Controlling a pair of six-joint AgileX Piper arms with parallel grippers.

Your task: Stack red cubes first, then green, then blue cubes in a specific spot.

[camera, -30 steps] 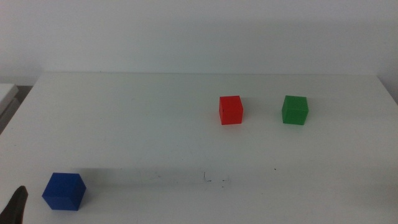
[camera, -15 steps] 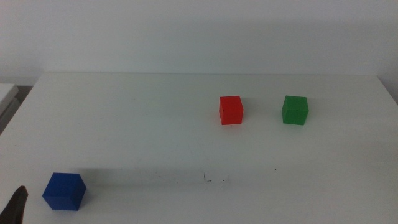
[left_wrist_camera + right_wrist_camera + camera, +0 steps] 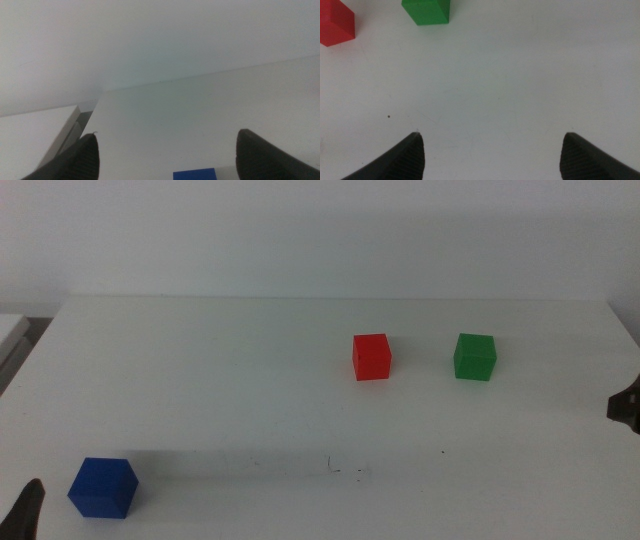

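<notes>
The red cube [image 3: 371,357] sits right of the table's middle, and the green cube [image 3: 474,357] stands to its right. Both also show in the right wrist view, the red cube [image 3: 336,22] and the green cube [image 3: 426,11], well ahead of my open right gripper [image 3: 492,150]. That gripper [image 3: 625,408] just pokes in at the right edge of the middle view. The blue cube [image 3: 102,487] lies near the front left corner. My open left gripper [image 3: 167,157] waits there, with the blue cube [image 3: 195,175] between its jaws' line. The marked spot [image 3: 345,471] is a few dark specks at front centre.
The white table [image 3: 220,380] ends at a back edge below a pale wall. A white object [image 3: 10,330] lies off the table's far left corner. A lone dark speck [image 3: 443,451] marks the top right of the spot.
The right gripper has come into the middle view at the right edge. The cubes and the left gripper have stayed put.
</notes>
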